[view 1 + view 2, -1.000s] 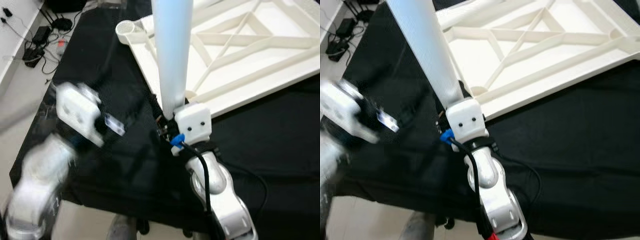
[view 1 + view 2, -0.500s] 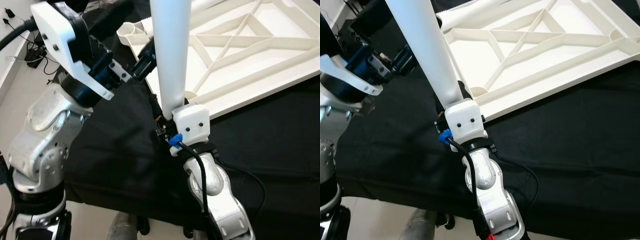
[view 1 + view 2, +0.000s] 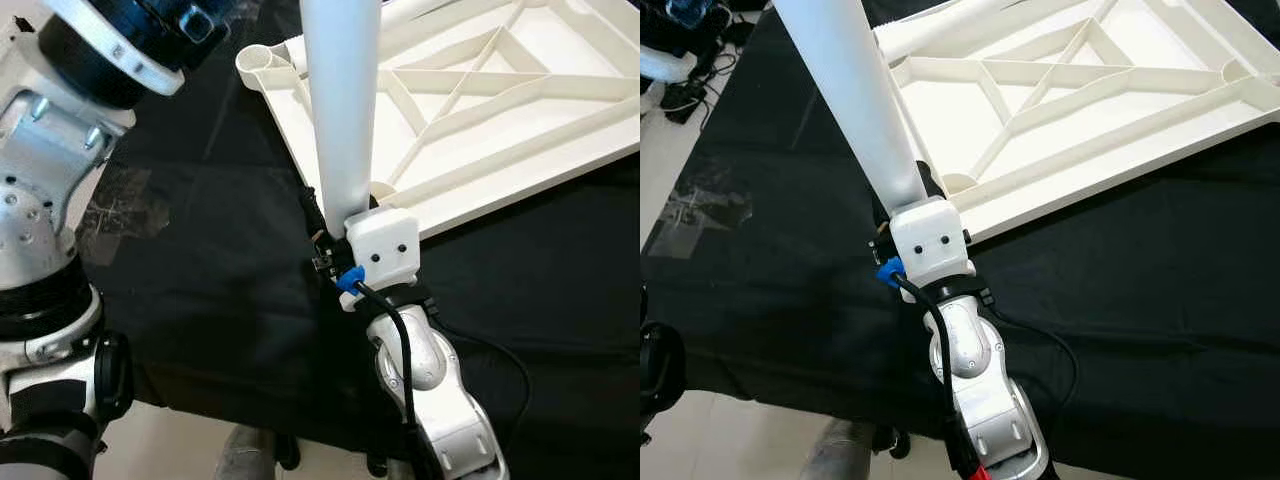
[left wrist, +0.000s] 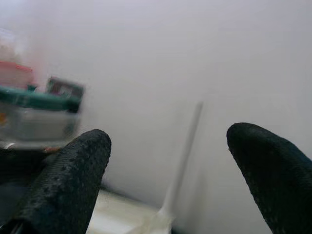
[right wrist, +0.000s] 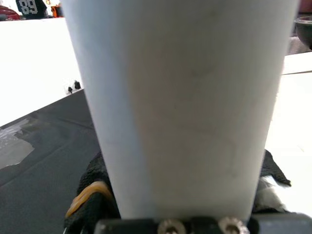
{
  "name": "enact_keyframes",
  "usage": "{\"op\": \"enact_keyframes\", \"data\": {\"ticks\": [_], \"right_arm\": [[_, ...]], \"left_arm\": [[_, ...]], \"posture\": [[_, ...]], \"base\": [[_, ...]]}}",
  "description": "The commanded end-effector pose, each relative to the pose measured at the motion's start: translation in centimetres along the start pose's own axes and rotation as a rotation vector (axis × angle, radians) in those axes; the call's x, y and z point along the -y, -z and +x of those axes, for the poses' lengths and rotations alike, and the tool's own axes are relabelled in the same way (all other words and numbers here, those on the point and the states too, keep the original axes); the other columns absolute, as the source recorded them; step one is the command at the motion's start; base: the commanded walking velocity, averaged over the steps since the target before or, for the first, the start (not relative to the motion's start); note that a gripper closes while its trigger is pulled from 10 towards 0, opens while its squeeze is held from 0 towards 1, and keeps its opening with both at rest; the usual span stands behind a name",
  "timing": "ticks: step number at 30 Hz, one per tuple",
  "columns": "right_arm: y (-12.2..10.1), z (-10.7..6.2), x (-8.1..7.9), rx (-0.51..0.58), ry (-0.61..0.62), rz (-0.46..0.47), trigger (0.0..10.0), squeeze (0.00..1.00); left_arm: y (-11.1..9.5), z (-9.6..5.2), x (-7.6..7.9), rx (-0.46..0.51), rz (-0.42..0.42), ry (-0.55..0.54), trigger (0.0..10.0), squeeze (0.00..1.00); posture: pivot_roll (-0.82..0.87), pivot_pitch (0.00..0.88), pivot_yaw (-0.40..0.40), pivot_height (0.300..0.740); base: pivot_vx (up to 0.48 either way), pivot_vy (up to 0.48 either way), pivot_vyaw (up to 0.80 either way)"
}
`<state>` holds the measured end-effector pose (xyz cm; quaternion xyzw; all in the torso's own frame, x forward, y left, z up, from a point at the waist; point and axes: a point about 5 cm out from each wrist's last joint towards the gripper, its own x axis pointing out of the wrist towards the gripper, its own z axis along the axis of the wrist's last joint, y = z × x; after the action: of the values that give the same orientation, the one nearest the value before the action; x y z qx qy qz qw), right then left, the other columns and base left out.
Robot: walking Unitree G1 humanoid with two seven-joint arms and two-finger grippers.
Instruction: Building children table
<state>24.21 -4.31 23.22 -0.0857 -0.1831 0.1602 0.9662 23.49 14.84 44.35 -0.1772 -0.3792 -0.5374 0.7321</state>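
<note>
Upright in the right gripper (image 3: 335, 225): white table leg (image 3: 342, 100), clamped at its lower end.

Held just beside the near corner socket of the upturned white tabletop (image 3: 480, 110) on the black-draped surface (image 3: 200, 260). Probably light, stiff, smooth plastic, apt to slip; best gripped low, near the base. Left gripper (image 4: 168, 161) raised high, fingers spread wide, holding nothing.

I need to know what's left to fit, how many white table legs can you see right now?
2. One table leg stands upright in the right gripper, beside the near corner of the upside-down tabletop on the black cloth; another lies across the far left part of the tabletop. Others may lie beyond the frame.
</note>
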Motion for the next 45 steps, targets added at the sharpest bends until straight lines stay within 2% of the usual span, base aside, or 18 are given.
{"op": "enact_keyframes", "data": {"ticks": [1, 4, 6, 7, 9, 10, 11, 12, 15, 20, 22, 25, 29, 37, 38, 39, 40, 45], "right_arm": [[3.0, -0.5, -0.9, -0.164, -0.041, 0.015, 10.0, 0.00], [3.0, -0.5, -0.9, -0.163, -0.041, 0.015, 10.0, 0.00], [3.0, -0.5, -0.9, -0.163, -0.042, 0.015, 10.0, 0.00], [3.0, -0.5, -0.9, -0.163, -0.042, 0.015, 10.0, 0.00], [3.0, -0.5, -0.9, -0.164, -0.042, 0.015, 10.0, 0.00], [3.0, -0.5, -0.9, -0.164, -0.042, 0.015, 10.0, 0.00], [3.0, -0.5, -0.9, -0.164, -0.042, 0.016, 10.0, 0.00], [3.0, -0.5, -0.9, -0.164, -0.041, 0.016, 10.0, 0.00], [3.0, -0.4, -1.0, -0.165, -0.041, 0.016, 10.0, 0.00], [3.0, -0.4, -0.9, -0.165, -0.040, 0.017, 10.0, 0.00], [3.0, -0.4, -0.9, -0.165, -0.038, 0.018, 10.0, 0.00], [3.0, -0.4, -0.9, -0.165, -0.038, 0.019, 10.0, 0.00], [3.0, -0.3, -1.0, -0.165, -0.036, 0.020, 10.0, 0.00], [3.0, -0.3, -1.0, -0.166, -0.036, 0.022, 10.0, 0.00], [2.9, -0.3, -1.0, -0.166, -0.036, 0.022, 10.0, 0.00], [2.9, -0.3, -1.0, -0.166, -0.036, 0.023, 10.0, 0.00], [2.9, -0.3, -1.0, -0.166, -0.035, 0.024, 10.0, 0.00], [2.9, -0.3, -1.0, -0.165, -0.034, 0.025, 10.0, 0.00]], "left_arm": [[-1.9, 0.3, 1.2, 0.062, -0.028, 0.115, 10.0, 0.00], [-2.1, 0.3, 1.4, 0.065, -0.036, 0.133, 10.0, 0.00], [-2.4, 0.3, 1.9, 0.054, -0.088, 0.203, 10.0, 0.00], [-2.4, 0.3, 1.9, 0.054, -0.088, 0.203, 10.0, 0.00], [-2.6, 0.2, 2.5, 0.014, -0.146, 0.282, 10.0, 0.00], [-2.6, 0.2, 2.5, 0.014, -0.146, 0.282, 10.0, 0.00], [-2.3, 0.0, 2.8, -0.041, -0.160, 0.312, 10.0, 0.00], [-2.1, -0.1, 2.8, -0.053, -0.173, 0.317, 10.0, 0.00], [-1.9, -0.3, 2.8, -0.073, -0.189, 0.319, 10.0, 0.00], [-1.4, -0.5, 2.6, -0.127, -0.161, 0.308, 10.0, 0.00], [-0.2, -0.9, 2.2, -0.229, -0.116, 0.279, 10.0, 0.00], [0.2, -1.0, 2.1, -0.261, -0.102, 0.270, 10.0, 0.00], [1.9, -2.0, 1.6, -0.372, -0.093, 0.216, 10.0, 0.00], [3.5, -2.7, 1.1, -0.410, -0.114, 0.183, 10.0, 0.00], [4.1, -2.9, 1.0, -0.427, -0.128, 0.188, 7.8, 0.00], [4.6, -3.0, 1.0, -0.441, -0.141, 0.192, 6.4, 0.00], [5.1, -3.1, 1.0, -0.451, -0.148, 0.199, 0.3, 0.00], [5.7, -3.3, 1.1, -0.485, -0.139, 0.215, 0.0, 0.00]], "posture": [[0.05, 0.358, 0.075, 0.740], [0.05, 0.358, 0.075, 0.740], [0.05, 0.360, 0.074, 0.740], [0.05, 0.360, 0.074, 0.740], [0.05, 0.359, 0.074, 0.740], [0.05, 0.359, 0.074, 0.740], [0.05, 0.359, 0.074, 0.740], [0.05, 0.359, 0.074, 0.740], [0.05, 0.364, 0.076, 0.740], [0.05, 0.365, 0.076, 0.740], [0.05, 0.365, 0.079, 0.740], [0.05, 0.365, 0.079, 0.740], [0.05, 0.366, 0.081, 0.740], [0.05, 0.368, 0.082, 0.740], [0.05, 0.368, 0.084, 0.740], [0.05, 0.368, 0.084, 0.740], [0.05, 0.369, 0.083, 0.740], [0.05, 0.372, 0.084, 0.740]], "base": [[0.000, 0.000, 0.00], [0.000, 0.000, 0.00], [0.000, 0.000, 0.00], [0.000, 0.000, 0.00], [0.000, 0.000, 0.00], [0.000, 0.000, 0.00], [0.000, 0.000, 0.00], [0.000, 0.000, 0.00], [0.000, 0.000, 0.00], [0.000, 0.000, 0.00], [0.000, 0.000, 0.00], [0.000, 0.000, 0.00], [0.000, 0.000, 0.00], [0.000, 0.000, 0.00], [0.000, 0.000, 0.00], [0.000, 0.000, 0.00], [0.000, 0.000, 0.00], [0.000, 0.000, 0.00]]}}
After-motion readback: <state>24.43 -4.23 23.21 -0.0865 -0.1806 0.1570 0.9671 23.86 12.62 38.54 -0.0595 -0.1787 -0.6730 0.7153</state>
